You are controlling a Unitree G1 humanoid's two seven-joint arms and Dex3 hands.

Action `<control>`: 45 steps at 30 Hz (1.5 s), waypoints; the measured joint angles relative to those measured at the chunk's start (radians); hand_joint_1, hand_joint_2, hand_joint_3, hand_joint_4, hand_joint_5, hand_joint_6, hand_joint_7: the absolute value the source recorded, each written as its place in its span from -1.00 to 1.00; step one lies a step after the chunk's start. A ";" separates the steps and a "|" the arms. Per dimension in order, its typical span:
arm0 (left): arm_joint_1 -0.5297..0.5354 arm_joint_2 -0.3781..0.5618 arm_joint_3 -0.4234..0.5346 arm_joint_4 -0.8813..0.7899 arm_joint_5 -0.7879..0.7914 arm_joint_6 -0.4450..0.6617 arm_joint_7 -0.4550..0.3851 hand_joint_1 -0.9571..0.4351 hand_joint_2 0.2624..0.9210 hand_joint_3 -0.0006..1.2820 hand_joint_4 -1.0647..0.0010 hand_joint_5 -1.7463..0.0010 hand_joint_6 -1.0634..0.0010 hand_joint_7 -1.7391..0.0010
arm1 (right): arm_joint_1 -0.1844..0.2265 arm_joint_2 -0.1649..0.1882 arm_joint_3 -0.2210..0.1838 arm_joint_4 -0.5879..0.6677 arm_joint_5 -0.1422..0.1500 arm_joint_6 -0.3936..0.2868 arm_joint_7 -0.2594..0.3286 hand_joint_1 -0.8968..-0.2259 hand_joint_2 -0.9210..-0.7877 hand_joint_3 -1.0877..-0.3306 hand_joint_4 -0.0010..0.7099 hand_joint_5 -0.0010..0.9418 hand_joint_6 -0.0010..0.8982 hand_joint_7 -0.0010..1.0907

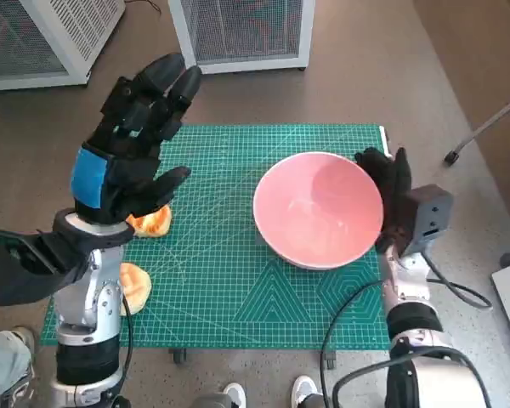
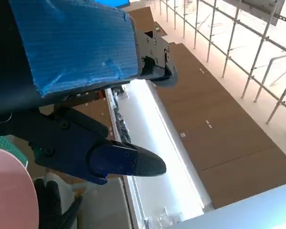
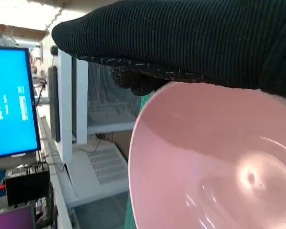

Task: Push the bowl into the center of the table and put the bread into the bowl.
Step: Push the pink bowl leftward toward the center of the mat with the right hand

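Note:
A pink bowl (image 1: 319,208) stands empty on the right half of the green mat (image 1: 238,314). My right hand (image 1: 389,194), in its black glove, rests against the bowl's right rim without gripping it. The right wrist view shows the glove (image 3: 190,43) lying over the bowl (image 3: 214,167) at its edge. My left hand (image 1: 132,140) is raised above the mat's left side with its fingers spread and nothing in it. Two orange-brown pieces of bread lie at the left: one (image 1: 153,223) partly hidden under that hand, the other (image 1: 136,285) beside my left forearm.
White mesh cabinets (image 1: 242,30) stand on the floor behind the table. A chair leg with a caster (image 1: 452,155) is at the right. A person's shoes (image 1: 304,391) show at the near edge. A blue screen (image 3: 9,100) shows in the right wrist view.

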 measured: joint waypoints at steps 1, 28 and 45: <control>0.002 0.001 0.001 -0.001 0.002 -0.002 0.000 -0.54 1.00 -0.65 0.51 1.00 0.62 0.51 | -0.002 0.005 0.000 0.000 0.000 0.002 0.000 -0.04 -1.00 -0.14 -0.36 -0.99 -0.32 -0.99; 0.041 0.014 0.022 -0.037 0.026 -0.017 0.006 -0.54 1.00 -0.61 0.55 1.00 0.61 0.52 | -0.098 0.103 0.000 0.004 -0.001 0.059 0.001 -0.14 -1.00 -0.13 -0.41 -1.00 -0.30 -0.98; 0.071 0.019 0.030 -0.077 0.025 -0.014 0.026 -0.52 1.00 -0.61 0.55 1.00 0.61 0.52 | -0.106 0.131 0.020 0.008 -0.010 0.083 0.000 -0.19 -1.00 -0.11 -0.39 -1.00 -0.28 -0.97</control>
